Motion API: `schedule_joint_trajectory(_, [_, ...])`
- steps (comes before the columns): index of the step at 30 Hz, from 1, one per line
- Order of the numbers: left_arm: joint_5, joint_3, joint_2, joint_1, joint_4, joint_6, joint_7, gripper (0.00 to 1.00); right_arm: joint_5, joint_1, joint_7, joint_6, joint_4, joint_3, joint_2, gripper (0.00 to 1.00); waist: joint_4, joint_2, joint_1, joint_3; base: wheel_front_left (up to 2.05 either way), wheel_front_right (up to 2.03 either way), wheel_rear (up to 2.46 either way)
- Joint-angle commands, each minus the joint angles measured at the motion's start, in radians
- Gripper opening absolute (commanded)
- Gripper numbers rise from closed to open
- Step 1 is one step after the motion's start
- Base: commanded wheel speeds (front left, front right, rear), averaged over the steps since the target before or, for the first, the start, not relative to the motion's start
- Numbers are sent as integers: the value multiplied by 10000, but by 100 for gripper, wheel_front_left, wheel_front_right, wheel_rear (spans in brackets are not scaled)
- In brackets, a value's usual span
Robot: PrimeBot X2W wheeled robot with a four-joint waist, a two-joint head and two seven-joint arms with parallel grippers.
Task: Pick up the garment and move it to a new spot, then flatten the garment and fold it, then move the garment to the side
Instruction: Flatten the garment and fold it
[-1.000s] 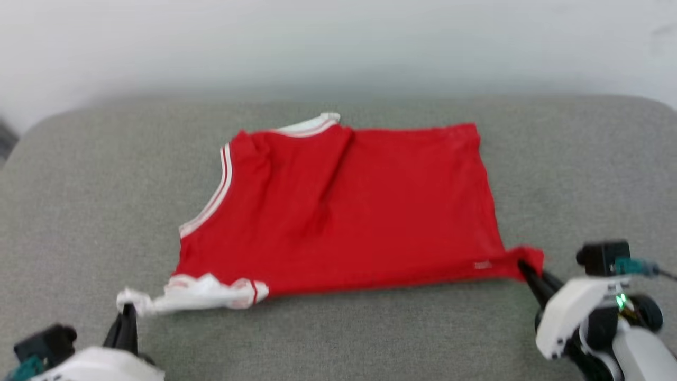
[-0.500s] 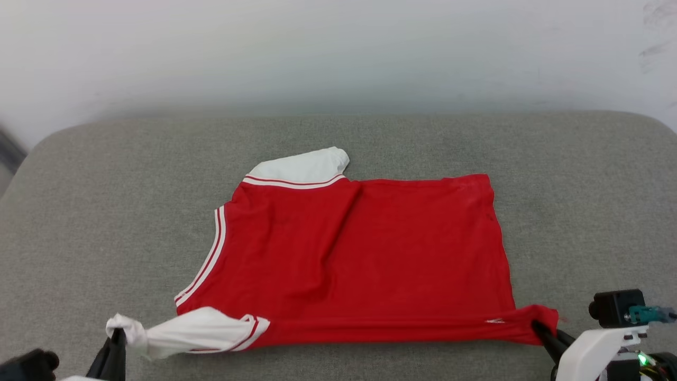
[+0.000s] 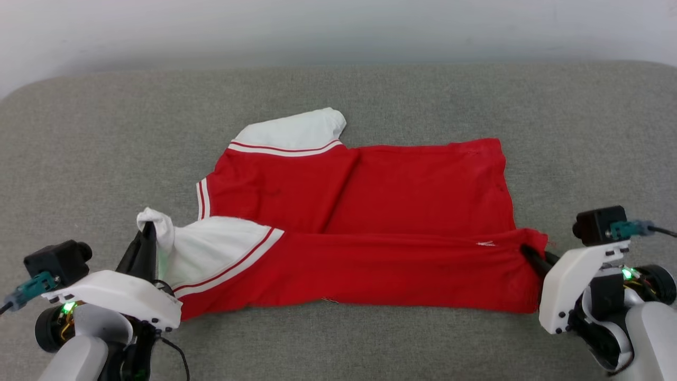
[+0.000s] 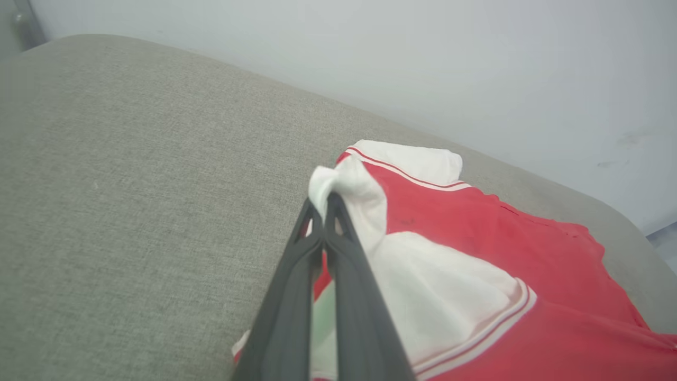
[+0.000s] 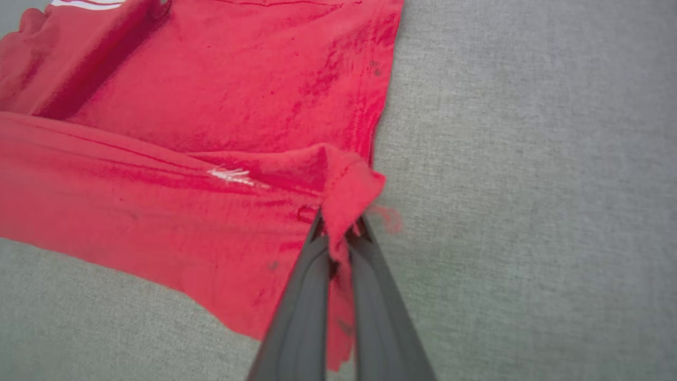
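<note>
The fold seems in hand: the left gripper pinches the white sleeve, the right gripper a red hem corner, the garment stretched between them on the grey cushion; next, both should open and let that edge go.

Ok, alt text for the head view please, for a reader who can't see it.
A red garment with white sleeves lies on a grey fabric surface, its near edge pinched up at both ends. The left gripper has its jaws shut on the near white sleeve, the right gripper on the near red hem corner.
</note>
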Motion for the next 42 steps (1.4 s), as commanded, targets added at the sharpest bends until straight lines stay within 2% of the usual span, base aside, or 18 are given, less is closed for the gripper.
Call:
schedule_joint_trajectory(1, [75, -64, -47, -290, 273, -69, 54, 0, 30, -349, -119, -18, 252, 143, -76, 0, -46, -1, -1, 334, 0, 0, 0])
schedule_joint_trajectory(9, [-239, -575, -546, -1256, 1948, -603, 625, 0, 343, -1545, -860, -17, 1985, 1162, -200, 0, 2, -1, -1, 875, 0, 0, 0])
schedule_joint_trajectory(10, [-293, -650, -608, -1337, 2131, -690, 708, 0, 335, -1614, -965, -17, 2235, 1261, -224, 10, 12, -1, -1, 890, 0, 0, 0])
schedule_joint_trajectory(11, [-315, -740, -675, -1418, 2297, -788, 811, 0, 408, -1647, -1076, -17, 2472, 1371, -217, 42, 28, -1, -1, 895, 0, 0, 0])
schedule_joint_trajectory(12, [-366, -792, -740, -1480, 2420, -879, 866, 0, 464, -1680, -1187, -18, 2684, 1419, -215, 95, 46, -1, -1, 891, 0, 0, 0])
schedule_joint_trajectory(13, [-419, -812, -807, -1546, 2540, -952, 895, 28, 485, -1707, -1331, -18, 2878, 1490, -250, 100, 65, -1, -1, 882, 0, 0, 0])
schedule_joint_trajectory(14, [-429, -844, -838, -1607, 2658, -1007, 915, 51, 545, -1719, -1462, -18, 3075, 1565, -287, 100, 86, -1, -1, 858, 0, 0, 0])
schedule_joint_trajectory(15, [-436, -865, -860, -1647, 2776, -1060, 913, 98, 573, -1718, -1638, -18, 3208, 1639, -321, 100, 106, -1, -1, 813, 0, 0, 0])
schedule_joint_trajectory(21, [-520, -787, -910, -1681, 3164, -1254, 691, 100, 727, -1520, -3485, -17, 3316, 1685, -487, 100, 102, -1, -1, 268, 0, 0, 0])
schedule_joint_trajectory(26, [-619, -695, -485, -1369, 2911, -1160, 1047, 100, 628, -1073, -5124, -15, 2828, 1348, -580, 100, -57, -1, -1, -278, 0, 0, 0])
schedule_joint_trajectory(30, [-810, -744, 57, -1090, 2596, -1119, 1825, 100, 228, -606, -6043, -15, 2295, 1031, -503, 100, -254, -1, -1, -712, 0, 0, 0])
schedule_joint_trajectory(37, [-1372, -1037, 1357, -538, 1747, -659, 4417, 100, -434, 285, -6225, -15, 847, 441, -65, 100, -704, -1, -1, -898, 0, 0, 0])
schedule_joint_trajectory(38, [-1558, -1095, 1800, -333, 1519, -515, 5164, 100, -698, 555, -6088, -15, 156, 203, 168, 100, -950, -1, -1, -754, 0, 0, 0])
schedule_joint_trajectory(42, [-1792, -1065, 1978, -169, 1558, -254, 5660, 100, -951, 798, -5906, -15, -586, -14, 495, 100, -1285, -1, -1, -437, 0, 0, 0])
